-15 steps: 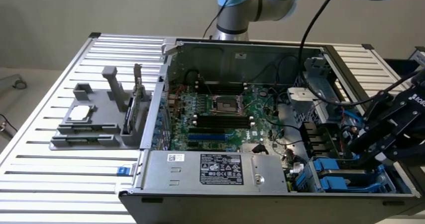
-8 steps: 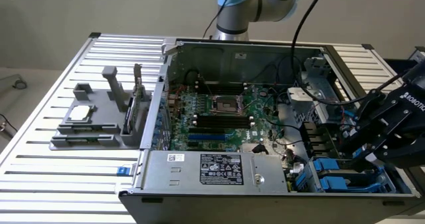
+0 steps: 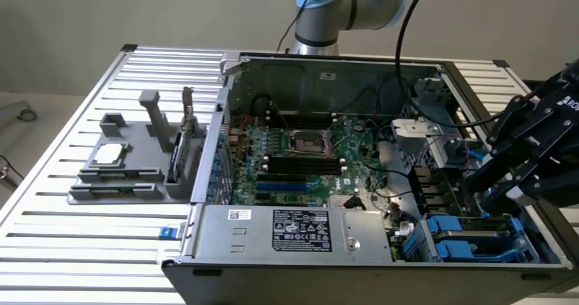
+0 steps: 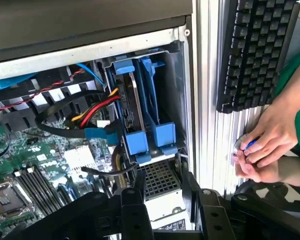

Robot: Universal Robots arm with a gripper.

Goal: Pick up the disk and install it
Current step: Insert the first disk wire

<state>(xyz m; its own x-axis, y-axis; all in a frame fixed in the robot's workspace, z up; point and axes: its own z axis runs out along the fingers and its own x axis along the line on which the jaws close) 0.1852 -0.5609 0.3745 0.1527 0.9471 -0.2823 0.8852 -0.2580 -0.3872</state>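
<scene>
Black gripper [image 4: 162, 200] fingers stood spread apart, holding nothing, just above the drive bay where the disk [image 4: 135, 107] sat upright in its blue carrier, inside the computer case [image 3: 271, 240].

Robotics lab — open PC case [image 3: 299, 251], slatted bench [image 3: 81, 237].

A plain beige wall [image 3: 181, 13] stands behind a ribbed metal table [image 3: 81, 230]. At the exterior view's left a pale floor [image 3: 27, 135] shows. The light is soft and even, with no strong shadows.
</scene>
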